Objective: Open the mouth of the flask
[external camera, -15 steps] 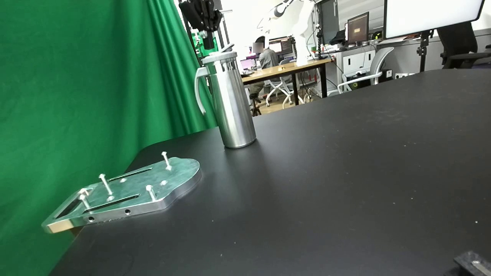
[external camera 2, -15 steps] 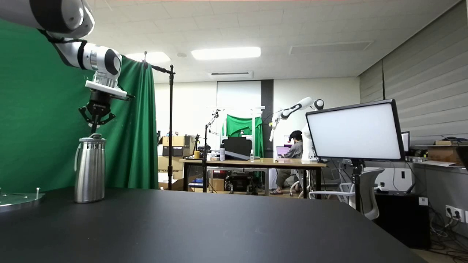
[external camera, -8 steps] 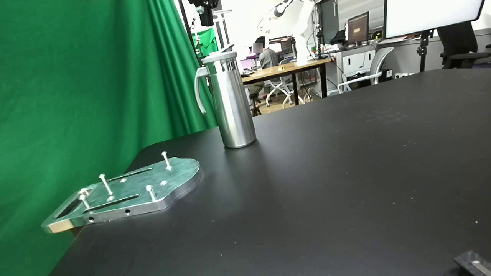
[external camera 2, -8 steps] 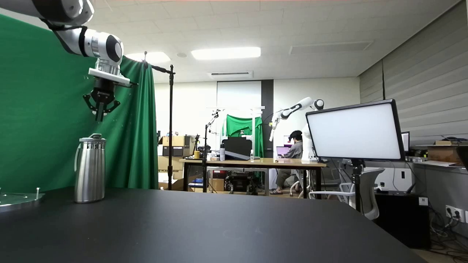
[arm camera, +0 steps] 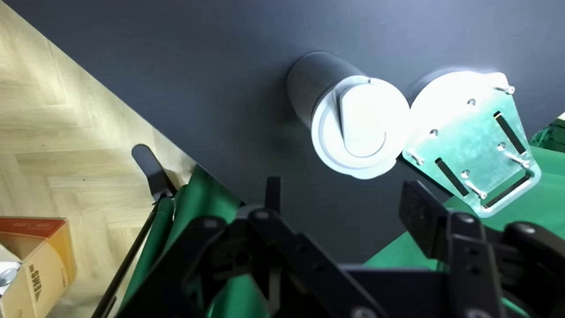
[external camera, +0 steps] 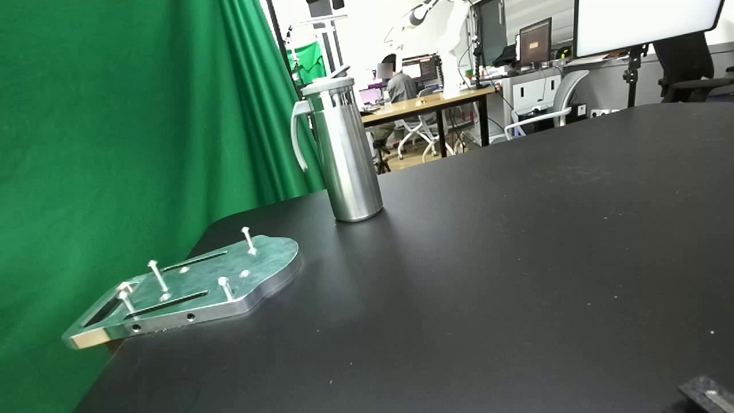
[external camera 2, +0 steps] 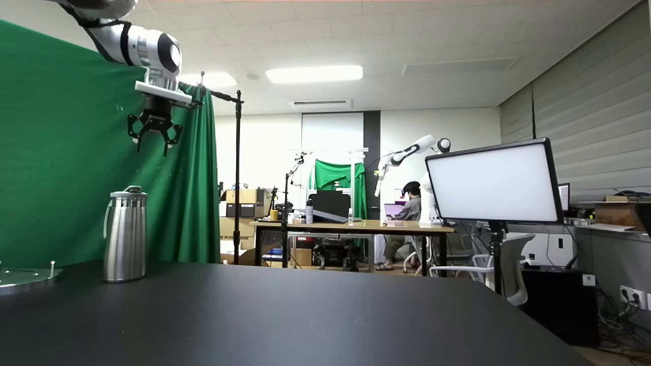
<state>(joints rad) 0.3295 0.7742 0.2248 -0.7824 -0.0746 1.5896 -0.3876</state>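
Note:
The brushed-steel flask (external camera: pixel 352 166) (external camera 2: pixel 125 241) stands upright on the dark table in both exterior views, its pale handle on one side. Its mouth is covered by a grey lid (external camera: pixel 328 86) (external camera 2: pixel 128 194), on which a small tab (external camera: pixel 339 71) slants upward. From above, in the wrist view, the lid (arm camera: pixel 329 141) looks nearly white, with a rounded flap (arm camera: pixel 364 117) and a dark line along one flap edge. My gripper (external camera 2: pixel 152 152) (arm camera: pixel 340 187) hangs well above the flask and a little to one side, open, holding nothing. It touches neither lid nor handle.
A flat greenish plate with upright pegs (external camera: pixel 195 287) (arm camera: pixel 481 150) lies beside the flask, near the table edge. Behind them hangs a green curtain (external camera: pixel 143 115) (external camera 2: pixel 61 168). A dark object (external camera: pixel 708 393) sits at the table's near corner.
My gripper has risen away from the lid and shifted slightly to the right in an exterior view. Its fingers have spread from shut to open. The flask and its tab look unmoved.

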